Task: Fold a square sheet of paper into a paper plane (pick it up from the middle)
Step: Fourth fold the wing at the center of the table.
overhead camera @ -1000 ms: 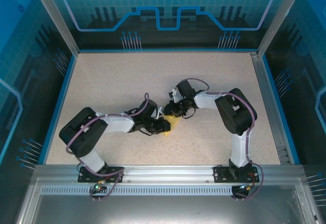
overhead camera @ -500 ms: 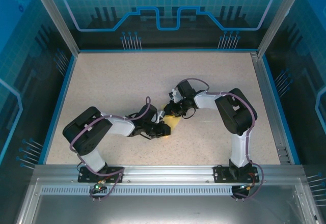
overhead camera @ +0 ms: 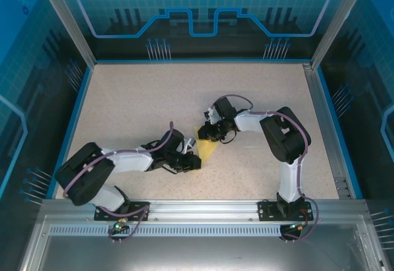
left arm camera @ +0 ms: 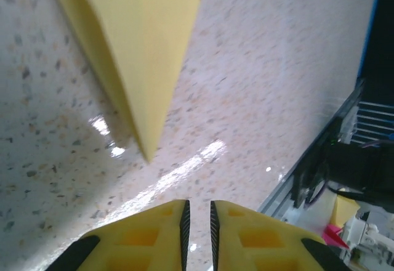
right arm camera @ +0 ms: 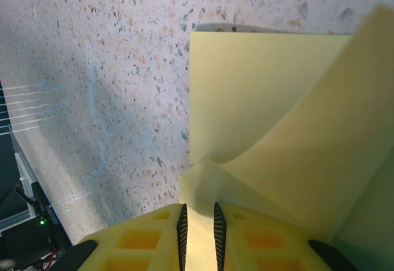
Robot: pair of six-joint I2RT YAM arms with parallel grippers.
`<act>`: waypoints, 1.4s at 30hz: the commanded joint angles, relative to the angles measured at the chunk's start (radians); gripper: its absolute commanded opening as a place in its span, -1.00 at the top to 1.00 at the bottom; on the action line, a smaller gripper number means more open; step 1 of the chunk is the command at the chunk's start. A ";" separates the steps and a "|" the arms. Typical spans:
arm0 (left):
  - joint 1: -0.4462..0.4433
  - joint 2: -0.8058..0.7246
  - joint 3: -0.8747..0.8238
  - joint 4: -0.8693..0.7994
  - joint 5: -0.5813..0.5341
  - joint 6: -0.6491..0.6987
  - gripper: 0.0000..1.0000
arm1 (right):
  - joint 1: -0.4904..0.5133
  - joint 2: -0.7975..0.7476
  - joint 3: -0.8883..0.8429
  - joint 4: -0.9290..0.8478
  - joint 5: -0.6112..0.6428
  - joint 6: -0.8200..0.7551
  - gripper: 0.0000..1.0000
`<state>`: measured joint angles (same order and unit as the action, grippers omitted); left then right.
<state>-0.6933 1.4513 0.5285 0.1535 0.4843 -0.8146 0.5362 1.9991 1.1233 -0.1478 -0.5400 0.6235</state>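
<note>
The pale-yellow paper lies partly folded on the speckled table between the two arms. My right gripper is at its far end, and in the right wrist view the gripper is part open at a raised, curling layer of the sheet. In the left wrist view the paper narrows to a creased point aimed at my left gripper. That gripper stands a short way back from the tip, its jaws almost together with nothing between them. From above, the left gripper sits just near-left of the paper.
The metal rail with both arm bases runs along the near edge, and its corner shows in the left wrist view. Blue-edged walls enclose the table on the other sides.
My left arm has drawn back toward the near left, and its gripper has come off the paper's pointed end. The right arm and its grip have not moved.
</note>
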 commanded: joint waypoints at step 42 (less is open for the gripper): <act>-0.004 0.313 0.042 -0.091 -0.252 -0.055 0.91 | -0.009 -0.134 -0.067 -0.002 -0.009 -0.010 0.89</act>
<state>-0.6762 1.6936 0.6247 0.2741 0.3000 -0.8661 0.5274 1.8736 1.0904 -0.1467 -0.5320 0.6197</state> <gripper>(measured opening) 0.058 0.063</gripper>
